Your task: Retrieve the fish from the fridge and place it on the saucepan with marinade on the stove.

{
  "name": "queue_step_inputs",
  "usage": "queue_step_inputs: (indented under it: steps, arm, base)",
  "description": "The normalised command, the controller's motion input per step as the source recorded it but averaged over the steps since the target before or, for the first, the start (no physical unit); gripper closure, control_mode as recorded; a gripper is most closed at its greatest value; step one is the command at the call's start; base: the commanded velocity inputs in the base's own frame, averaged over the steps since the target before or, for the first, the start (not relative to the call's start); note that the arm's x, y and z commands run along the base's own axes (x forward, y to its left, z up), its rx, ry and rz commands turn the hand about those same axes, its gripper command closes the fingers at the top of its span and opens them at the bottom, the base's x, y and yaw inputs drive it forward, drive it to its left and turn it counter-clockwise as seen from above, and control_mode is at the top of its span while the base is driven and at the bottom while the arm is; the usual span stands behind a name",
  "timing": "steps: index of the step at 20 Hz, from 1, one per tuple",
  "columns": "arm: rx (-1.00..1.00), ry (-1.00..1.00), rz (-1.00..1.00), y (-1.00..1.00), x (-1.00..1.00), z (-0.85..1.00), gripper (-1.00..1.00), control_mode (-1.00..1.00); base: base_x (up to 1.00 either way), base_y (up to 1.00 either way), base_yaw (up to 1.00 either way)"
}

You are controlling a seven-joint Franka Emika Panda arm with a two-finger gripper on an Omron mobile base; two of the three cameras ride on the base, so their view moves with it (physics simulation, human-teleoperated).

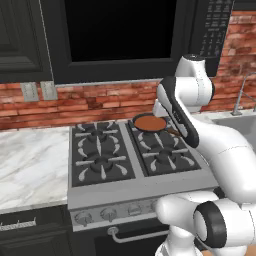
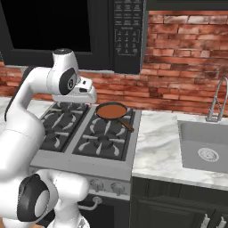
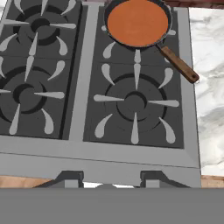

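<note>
Fingertips of gripper (image 3: 106, 177) above stove (image 3: 131, 151) front edge, grip state unclear, nothing seen held, marinade (image 3: 137, 22) saucepan (image 3: 162, 33) far right, fish unseen.

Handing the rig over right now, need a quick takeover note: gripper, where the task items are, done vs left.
Gripper: fingertips apart with nothing between them, hovering above the stove's front edge.
Stove: in front of the base.
Saucepan: on the rear right burner, handle pointing toward the front right.
Marinade: flat orange-brown disc filling the pan, with no fish on it.
Done: nothing that can be confirmed; the marinade is bare.
Left: get the fish from the fridge, bring it back, and set it on the marinade in the saucepan.
</note>
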Motion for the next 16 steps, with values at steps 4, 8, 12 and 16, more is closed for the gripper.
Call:
queue_step_inputs:
  steps: [4, 8, 12, 16]
  arm:
    - [0.00, 0.00, 0.00, 0.00, 0.00, 0.00, -1.00, 1.00]
    - [0.00, 0.00, 0.00, 0.00, 0.00, 0.00, -1.00, 1.00]
    - [0.00, 0.00, 0.00, 0.00, 0.00, 0.00, -1.00, 1.00]
    - [0.00, 0.00, 0.00, 0.00, 0.00, 0.00, -1.00, 1.00]
  base:
    - [-0.01, 0.00, 0.00]
    - [-0.49, -0.06, -0.08]
    - [-1.00, -0.13, -0.39]
    - [-0.76, 0.01, -0.87]
